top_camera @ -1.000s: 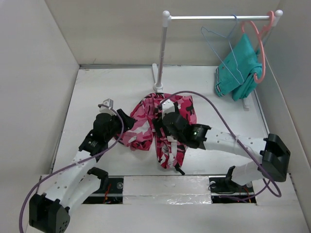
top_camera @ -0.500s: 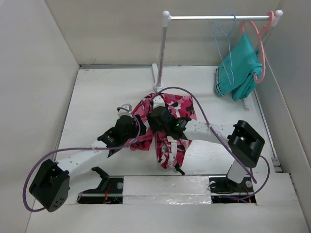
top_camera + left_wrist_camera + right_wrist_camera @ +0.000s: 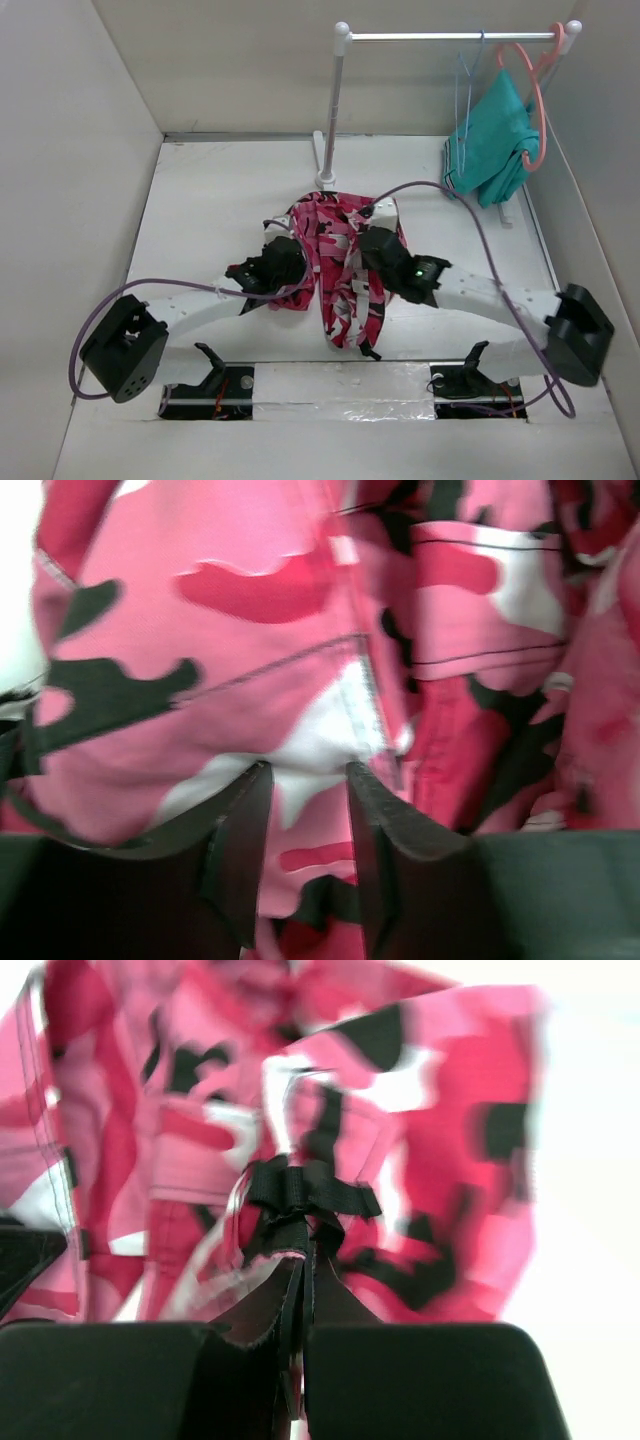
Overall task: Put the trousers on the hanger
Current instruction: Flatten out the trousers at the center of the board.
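The trousers [image 3: 345, 300] lie crumpled in a heap in the middle of the worktop [image 3: 220, 200], just in front of the foot of the rack's post [image 3: 333, 110]. Both arms are down on them. The right claw [image 3: 368, 240] is pinched flat shut at the heap's far right side. From its wrist view it seems to have only the black strap [image 3: 300, 1192] and a thin edge of cloth between its tips. The left claw [image 3: 305, 780] stands part-way open over the left side, with camouflage cloth showing in the gap. I cannot tell whether any fold is caught.

The hanger [image 3: 462, 100] hangs from the rail [image 3: 450, 37] over the far right corner, well apart from the heap and just beside the teal garment [image 3: 495, 135] on its pink hanger [image 3: 540, 110].

My worry is the right-hand hold. A grip that small could slip off as the weight comes up, or lift the heap lopsided with the legs trailing. If the left claw closes on one loose layer, the cloth could bunch rather than spread. The wire hanger looks light, so a nudge could swing it or tangle it with the teal garment.
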{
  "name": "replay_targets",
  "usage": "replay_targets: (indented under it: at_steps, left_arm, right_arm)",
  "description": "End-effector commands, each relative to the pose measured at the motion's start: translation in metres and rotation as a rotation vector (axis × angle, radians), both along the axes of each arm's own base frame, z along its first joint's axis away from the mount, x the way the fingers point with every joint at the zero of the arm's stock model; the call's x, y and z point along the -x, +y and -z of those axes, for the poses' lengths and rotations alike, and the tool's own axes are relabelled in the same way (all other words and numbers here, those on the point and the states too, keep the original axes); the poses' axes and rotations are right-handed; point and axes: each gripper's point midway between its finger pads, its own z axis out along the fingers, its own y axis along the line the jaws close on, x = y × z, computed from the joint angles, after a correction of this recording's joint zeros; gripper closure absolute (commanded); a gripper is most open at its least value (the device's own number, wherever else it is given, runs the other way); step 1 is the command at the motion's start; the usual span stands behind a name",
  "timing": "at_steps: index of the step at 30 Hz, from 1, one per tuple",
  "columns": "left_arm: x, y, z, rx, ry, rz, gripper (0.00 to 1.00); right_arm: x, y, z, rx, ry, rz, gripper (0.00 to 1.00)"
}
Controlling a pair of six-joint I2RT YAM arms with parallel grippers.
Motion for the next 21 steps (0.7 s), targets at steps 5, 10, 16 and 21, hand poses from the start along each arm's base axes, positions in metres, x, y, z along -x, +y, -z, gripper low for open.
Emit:
replay_targets:
  at_steps: [5, 10, 16, 21]
  left_arm:
    - [0.001, -0.021, -0.059, -0.015, -0.149, 0.009, 0.63]
    - [0.024, -0.024, -0.040, -0.141, -0.107, 0.026, 0.44]
    - [0.021, -0.011, -0.006, -0.263, -0.055, -0.032, 0.48]
    - [0.016, -0.009, 0.006, -0.340, -0.027, -0.051, 0.90]
  right_arm:
    - [0.020, -0.117, -0.031, -0.134, -0.102, 0.267, 1.00]
    - [0.024, -0.150, -0.018, -0.185, -0.094, 0.299, 1.00]
    - [0.027, -0.188, -0.029, -0.172, -0.112, 0.381, 1.00]
    - [0.024, -0.205, -0.028, -0.186, -0.125, 0.392, 1.00]
